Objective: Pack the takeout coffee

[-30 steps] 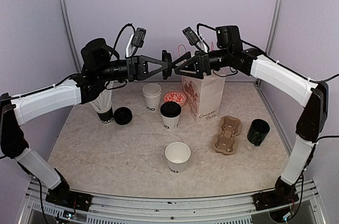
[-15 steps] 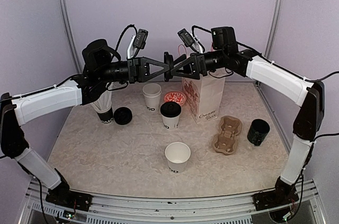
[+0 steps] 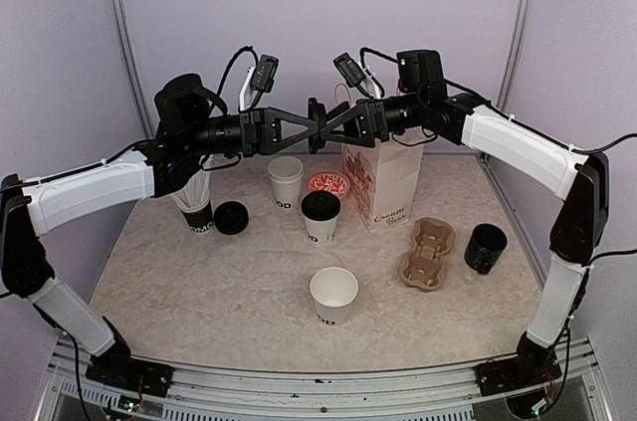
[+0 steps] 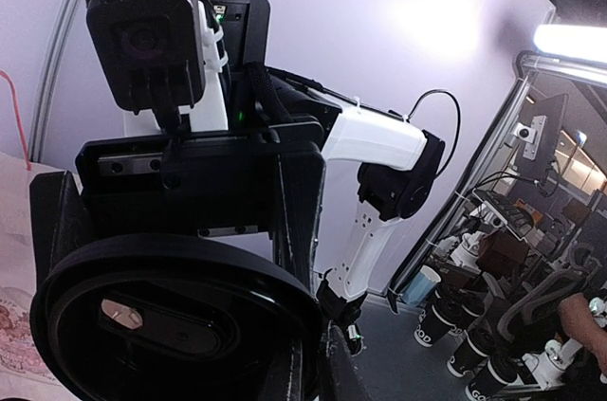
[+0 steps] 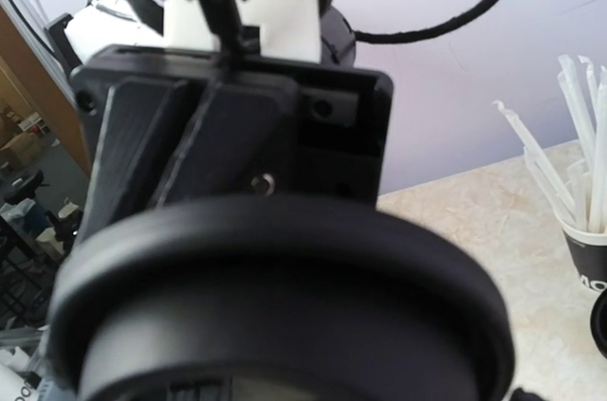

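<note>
Two robot arms meet tip to tip, high over the table (image 3: 199, 287). A black lid (image 3: 315, 123) hangs btwn them, on edge, one flat face toward each arm. L gripper (image 3: 307, 127) is clenched on the lid's rim. R gripper (image 3: 329, 122) sits right against the lid's other face, which fills its wrist view. Its jaws are spread, not yet biting. It looks like a hand-over, R arm to take it.

Just below the jaws, R side: paper bag (image 3: 382, 180). Below L's jaws: white cup (image 3: 286, 182). Next, toward the bases: lidded cup (image 3: 320, 214). Farther, down-R: carrier (image 3: 426, 253) and black pot (image 3: 485, 248). Down-L: straw cup (image 3: 197, 210) w/ a black disc (image 3: 231, 217) beside it. Farthest, nearest the bases: open cup (image 3: 333, 294), prob. the lid's target. The lidded cup stands roughly in the way down.
</note>
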Robot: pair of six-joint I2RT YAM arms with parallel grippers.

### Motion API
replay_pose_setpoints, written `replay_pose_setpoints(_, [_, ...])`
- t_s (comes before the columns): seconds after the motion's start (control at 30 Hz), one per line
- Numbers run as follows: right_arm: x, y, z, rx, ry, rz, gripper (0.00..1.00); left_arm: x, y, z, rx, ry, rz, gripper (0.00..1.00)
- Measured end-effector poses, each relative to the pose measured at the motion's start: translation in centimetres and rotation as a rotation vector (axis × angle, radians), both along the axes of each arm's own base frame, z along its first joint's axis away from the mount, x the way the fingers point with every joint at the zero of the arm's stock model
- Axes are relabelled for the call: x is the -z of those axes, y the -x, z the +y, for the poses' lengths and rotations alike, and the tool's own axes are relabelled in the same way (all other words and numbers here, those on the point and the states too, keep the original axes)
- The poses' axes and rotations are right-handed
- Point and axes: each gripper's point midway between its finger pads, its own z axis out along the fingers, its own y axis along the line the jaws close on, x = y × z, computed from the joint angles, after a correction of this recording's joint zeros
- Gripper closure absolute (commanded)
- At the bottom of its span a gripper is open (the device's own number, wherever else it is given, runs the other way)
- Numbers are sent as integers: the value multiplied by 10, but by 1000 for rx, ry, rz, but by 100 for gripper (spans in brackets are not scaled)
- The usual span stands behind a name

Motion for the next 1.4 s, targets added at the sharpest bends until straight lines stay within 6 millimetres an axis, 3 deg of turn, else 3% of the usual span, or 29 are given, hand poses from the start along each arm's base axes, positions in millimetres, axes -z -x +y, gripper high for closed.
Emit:
replay_pose_setpoints(0.17, [0, 0, 0, 0, -1, -1, 23, 0, -1, 0, -2, -1, 1, 95])
replay_pose_setpoints(0.3, [-1, 1, 0, -7, -2, 0, 26, 2, -3, 0, -10, -6, 4, 94])
replay_pose_setpoints(0.5, [1, 0, 0, -3, -1, -8, 28, 5, -4, 0, -16, -14, 1, 78])
replay_pose_setpoints(0.63, [5, -3, 0, 14, 5, -22, 28, 18, -7, -2, -36, -59, 24, 64])
replay_pose_setpoints(0.77, [21, -10, -3, 49, 37, -39, 28, 40, -14, 0, -92, -150, 64, 57])
replay_pose_setpoints(0.9, [49, -11, -14, 96, 122, -111, 27, 55, -15, 15, -181, -257, 79, 54])
replay_pose_setpoints(1.1, [81, 6, -43, 111, 269, -265, 27, 62, -23, 46, -362, -363, 72, 55])
replay_pose_setpoints(1.2, [94, 19, -54, 84, 339, -338, 27, 88, -33, 56, -448, -449, 105, 56])
replay_pose_setpoints(1.3, [107, 32, -58, 41, 413, -408, 26, 135, -35, 66, -500, -561, 167, 56])
replay_pose_setpoints(1.4, [124, 50, -56, -23, 481, -461, 26, 185, -25, 70, -508, -681, 223, 56])
